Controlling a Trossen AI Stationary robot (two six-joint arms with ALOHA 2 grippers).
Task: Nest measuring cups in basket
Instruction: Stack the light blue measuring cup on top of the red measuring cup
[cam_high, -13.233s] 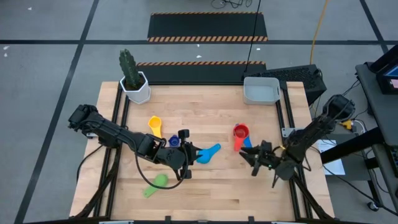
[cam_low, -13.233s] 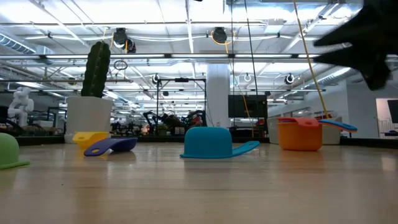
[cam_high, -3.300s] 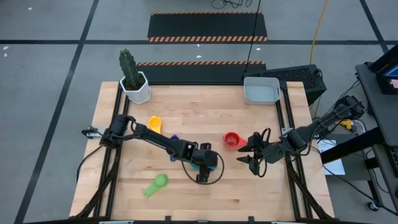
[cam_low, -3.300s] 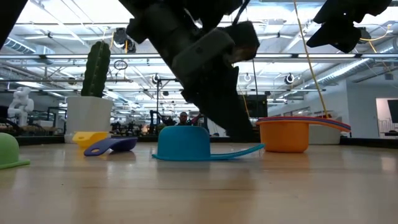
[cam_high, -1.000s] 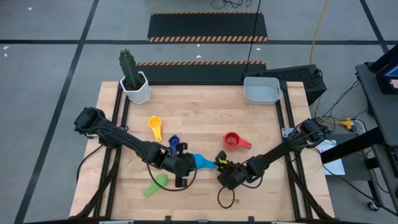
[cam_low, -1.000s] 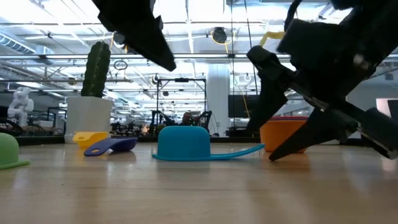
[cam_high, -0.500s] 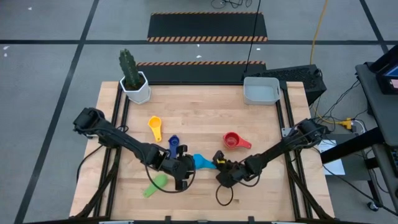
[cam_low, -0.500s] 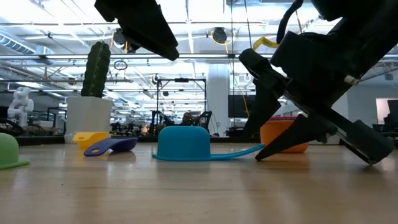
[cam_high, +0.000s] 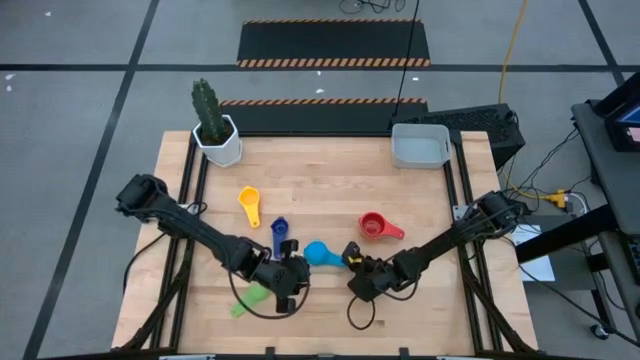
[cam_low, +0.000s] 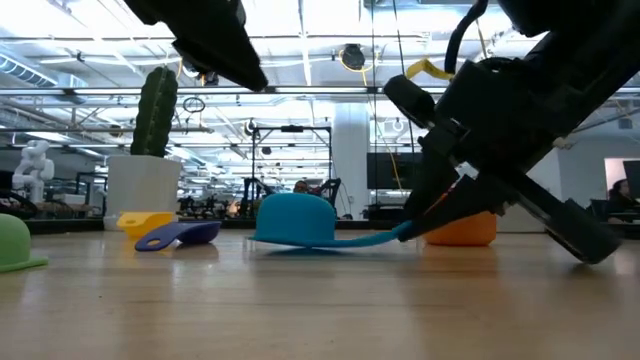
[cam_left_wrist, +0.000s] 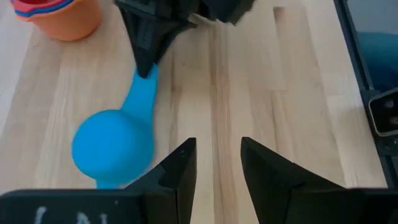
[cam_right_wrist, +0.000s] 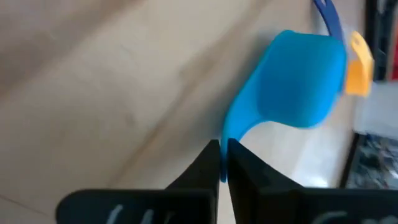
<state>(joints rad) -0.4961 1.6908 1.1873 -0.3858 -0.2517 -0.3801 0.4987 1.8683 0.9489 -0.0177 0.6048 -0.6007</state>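
Right wrist view shows the right gripper (cam_right_wrist: 222, 163) with its jaws pinched nearly closed on the thin handle tip of a light blue cup (cam_right_wrist: 292, 81), whose upside-down bowl sits just ahead of the fingertips. In the low view the same cup (cam_low: 295, 220) is tipped, its far edge lifted off the table (cam_low: 300, 310) while the handle end runs into the gripper (cam_low: 415, 228).

The left gripper (cam_left_wrist: 214, 163) hovers just beside that cup, jaws parted a moderate way and holding nothing; the cup bowl lies off to one side of its fingers, not between them.

From above, the basket (cam_high: 419, 147) stands at the far corner, well apart from both grippers. A red cup stacked in an orange one (cam_high: 372, 225) sits near the right gripper (cam_high: 352, 268); the yellow cup (cam_high: 248, 201) and dark blue cup (cam_high: 279, 233) lie beyond the left gripper (cam_high: 288, 285), and the green cup (cam_high: 250, 297) lies just beside it.

The step appears to be picking up the blue cup by its handle. With so little handle in the jaws, the bowl could swing or slip, so a slow, level lift seems wise, turning it mouth-up before carrying it across to the basket.

No brand, label or writing on the cups or basket can be read.
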